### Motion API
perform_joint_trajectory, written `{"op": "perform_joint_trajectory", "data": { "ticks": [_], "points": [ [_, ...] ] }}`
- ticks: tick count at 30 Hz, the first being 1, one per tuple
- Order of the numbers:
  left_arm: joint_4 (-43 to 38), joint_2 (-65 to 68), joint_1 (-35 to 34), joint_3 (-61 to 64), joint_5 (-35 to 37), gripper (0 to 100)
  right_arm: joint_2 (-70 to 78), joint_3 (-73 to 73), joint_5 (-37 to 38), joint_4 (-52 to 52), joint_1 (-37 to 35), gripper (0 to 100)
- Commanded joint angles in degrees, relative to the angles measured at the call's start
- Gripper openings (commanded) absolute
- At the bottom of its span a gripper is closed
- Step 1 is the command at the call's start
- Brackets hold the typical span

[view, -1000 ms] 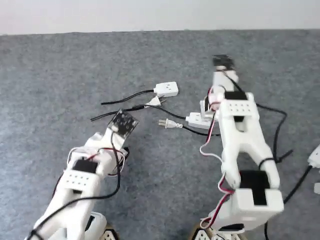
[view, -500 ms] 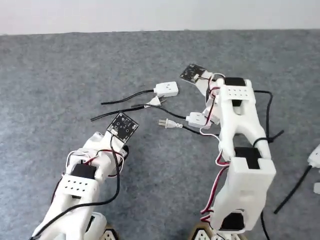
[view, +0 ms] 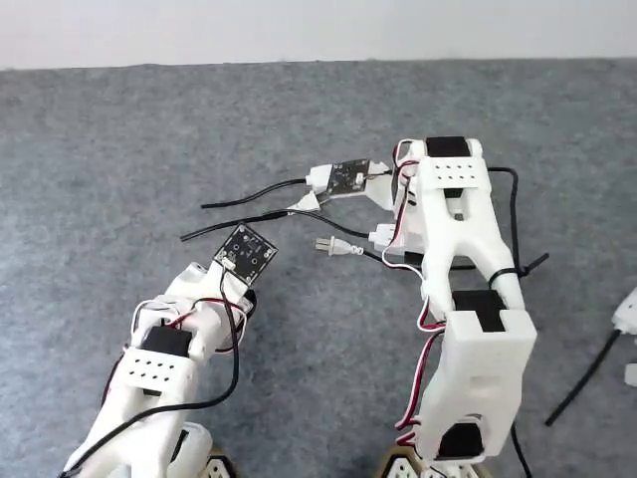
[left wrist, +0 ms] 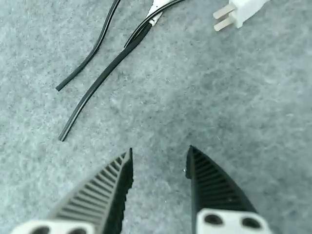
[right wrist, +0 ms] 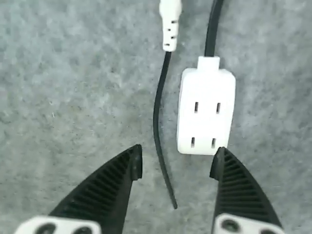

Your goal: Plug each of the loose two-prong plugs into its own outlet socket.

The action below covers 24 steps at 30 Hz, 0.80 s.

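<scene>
A white outlet block (right wrist: 206, 112) with two sockets lies on the grey carpet just ahead of my right gripper (right wrist: 178, 153), which is open, one fingertip beside the block's near end. In the high view this outlet (view: 320, 176) sits half under the right gripper. A white plug (right wrist: 169, 24) on a thin black cable lies beside it, also seen as the plug (view: 307, 202) at centre. A second plug (view: 333, 246) with bare prongs lies near another outlet (view: 390, 237). My left gripper (left wrist: 158, 158) hangs open over bare carpet, short of that pronged plug (left wrist: 239, 9).
Two loose black cable ends (left wrist: 61, 136) trail across the carpet ahead of the left gripper. The right arm (view: 458, 229) covers part of the centre plug's cable. White parts (view: 627, 309) and a black cable (view: 587, 373) lie at the right edge.
The right arm has shifted slightly to the left and turned, and its gripper now sits at the centre outlet. The left arm has stayed still.
</scene>
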Motion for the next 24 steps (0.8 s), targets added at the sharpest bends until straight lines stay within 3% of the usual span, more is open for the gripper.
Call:
{"op": "perform_joint_trajectory", "data": {
  "ticks": [1,11,17,24],
  "points": [
    [-0.7,-1.2,-0.4,-0.2,-1.8,17,-0.7,-3.2,3.2,-1.1,-0.5,22.6],
    [0.3,-1.2,-0.4,-0.4,-2.3,17,2.8,-3.2,13.4,-2.8,-2.3,22.6],
    [0.4,-1.2,-0.4,-0.4,-2.3,17,5.9,-3.5,12.1,-8.2,-2.9,22.6],
    [0.4,-1.3,-0.4,-0.3,-2.4,17,7.5,-7.1,12.0,-7.3,-2.0,22.6]
  ]
}}
